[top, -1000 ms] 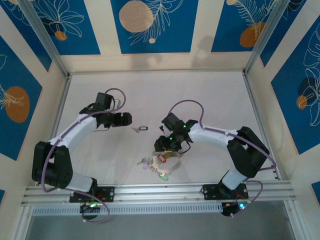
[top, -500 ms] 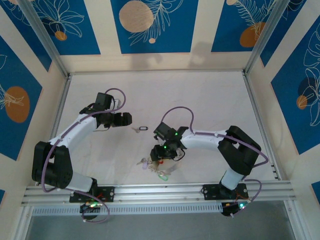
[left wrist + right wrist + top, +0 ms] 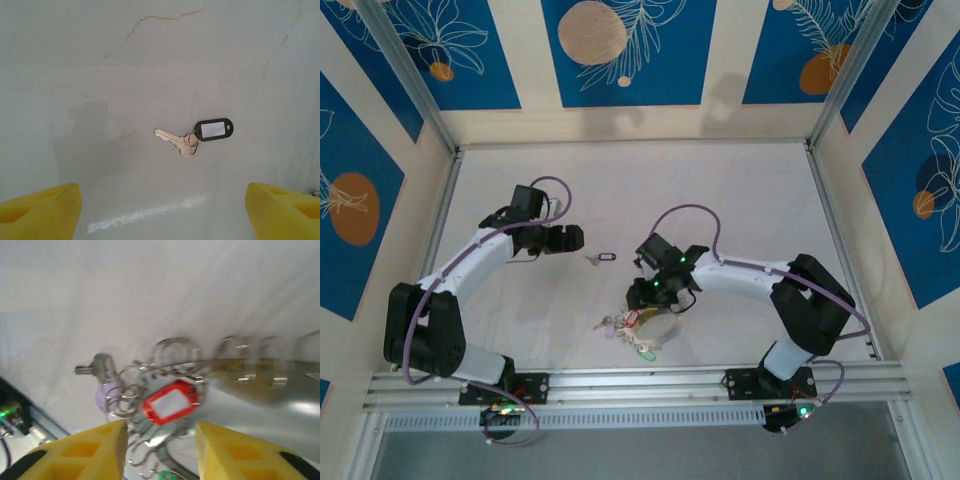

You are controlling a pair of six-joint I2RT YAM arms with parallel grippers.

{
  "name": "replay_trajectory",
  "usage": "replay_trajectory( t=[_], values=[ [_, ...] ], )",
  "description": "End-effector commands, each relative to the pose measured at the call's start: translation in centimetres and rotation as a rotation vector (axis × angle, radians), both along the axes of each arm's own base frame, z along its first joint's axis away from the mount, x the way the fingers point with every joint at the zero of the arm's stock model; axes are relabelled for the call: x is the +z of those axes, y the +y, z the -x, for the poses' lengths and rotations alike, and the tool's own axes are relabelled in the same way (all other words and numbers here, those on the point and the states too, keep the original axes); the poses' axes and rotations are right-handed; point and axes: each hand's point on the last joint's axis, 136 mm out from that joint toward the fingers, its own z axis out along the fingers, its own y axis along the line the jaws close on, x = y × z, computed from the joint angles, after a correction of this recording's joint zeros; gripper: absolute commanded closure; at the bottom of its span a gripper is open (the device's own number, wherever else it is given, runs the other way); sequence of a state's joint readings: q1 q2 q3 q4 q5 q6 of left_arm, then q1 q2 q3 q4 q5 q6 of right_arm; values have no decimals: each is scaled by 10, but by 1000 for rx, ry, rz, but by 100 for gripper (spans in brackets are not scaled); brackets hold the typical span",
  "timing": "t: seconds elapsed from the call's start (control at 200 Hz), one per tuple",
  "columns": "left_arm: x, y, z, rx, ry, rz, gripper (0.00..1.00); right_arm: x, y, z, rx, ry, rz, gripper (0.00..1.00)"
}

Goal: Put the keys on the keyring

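Your left tool [image 3: 160, 212] hangs released, ready for the black-tagged silvery key [image 3: 189, 148]. Right tool [image 3: 160, 440] over the grey metal keyring [image 3: 235, 361], likely steadying it; grip unclear.

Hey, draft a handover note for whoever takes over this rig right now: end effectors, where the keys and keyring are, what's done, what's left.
Left end effector: open, empty, hovering near the black-tagged key, which lies alone on the table.
Right end effector: over the bunch, jaws partly apart; the blur hides whether it grips anything.
Keyring: lies with the red tag, lilac tag and green tag. I can't tell if they are threaded.
Left to do: the black-tagged key is clearly off the ring, so thread it.
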State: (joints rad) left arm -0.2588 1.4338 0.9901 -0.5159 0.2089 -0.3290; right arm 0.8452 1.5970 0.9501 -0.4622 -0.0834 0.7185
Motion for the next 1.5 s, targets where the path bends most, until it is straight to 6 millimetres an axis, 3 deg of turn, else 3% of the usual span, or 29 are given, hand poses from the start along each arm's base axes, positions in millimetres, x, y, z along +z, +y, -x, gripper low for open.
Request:
replay_trajectory(
  t=[0.0, 0.115, 0.31, 0.525, 0.81, 1.09, 1.265, 1.495],
  values=[
    [8, 1, 0, -17, -30, 1, 16, 8, -22, -14, -19, -33, 102, 66],
    [8, 0, 0, -18, -28, 2, 15, 4, -27, -28, -25, -49, 170, 78],
    [7, 2, 0, -16, -31, -8, 15, -11, -32, -38, 5, -57, 323, 72],
    [6, 2, 0, -19, -29, -7, 15, -22, -34, -35, 30, -38, 388, 74],
    [5, 1, 0, -20, -23, 1, 15, -18, -49, -40, 9, -75, 480, 78],
    [6, 0, 0, -19, -25, 2, 15, 13, -27, -40, 58, -118, 348, 78],
    [6, 1, 0, -21, -26, 1, 15, 6, -7, -30, 87, -37, 241, 82],
    [6, 1, 0, -21, -26, -2, 15, -5, 0, -22, 106, 11, 229, 84]
  ],
)
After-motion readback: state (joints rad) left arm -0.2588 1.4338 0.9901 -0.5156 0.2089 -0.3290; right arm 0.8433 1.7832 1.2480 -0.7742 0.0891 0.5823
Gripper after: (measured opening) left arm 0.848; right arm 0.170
